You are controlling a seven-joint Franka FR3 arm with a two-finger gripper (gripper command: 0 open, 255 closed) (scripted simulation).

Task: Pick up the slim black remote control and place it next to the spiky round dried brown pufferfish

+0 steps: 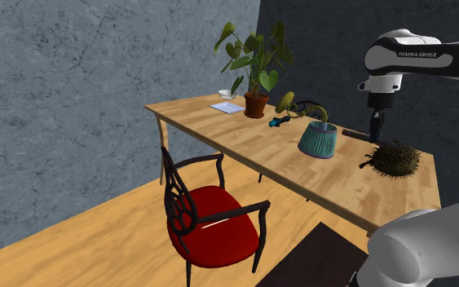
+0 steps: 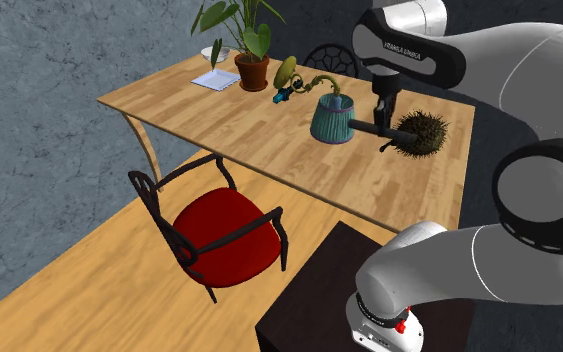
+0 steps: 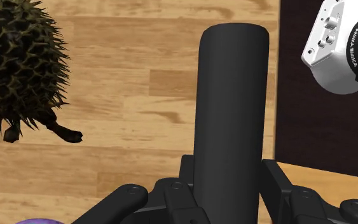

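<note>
Gripper point(image 3: 229, 178) clamped on slim black remote point(image 3: 231, 89), over wooden table point(image 3: 139, 83), near spiky brown pufferfish point(image 3: 18, 63)

The shoulder camera is sitting beside and a little behind the stand point(image 1: 321, 257), looking down and leftward across the table point(image 1: 333, 175) towards the grey wall point(image 1: 56, 98), at a middling distance. The second exterior camera is looking nearly the same way, but from higher and closer to the arm point(image 2: 489, 70), which is crowding its right side. Both are taking in the table, the red chair point(image 1: 215, 224), the potted plant point(image 1: 256, 61) and the pufferfish point(image 1: 395, 159). The wrist camera is looking straight down along the gripper point(image 3: 231, 191), very close, the remote control point(image 3: 231, 95) rising before it, and is sharing the pufferfish, the table top and the stand's edge with them.
</note>
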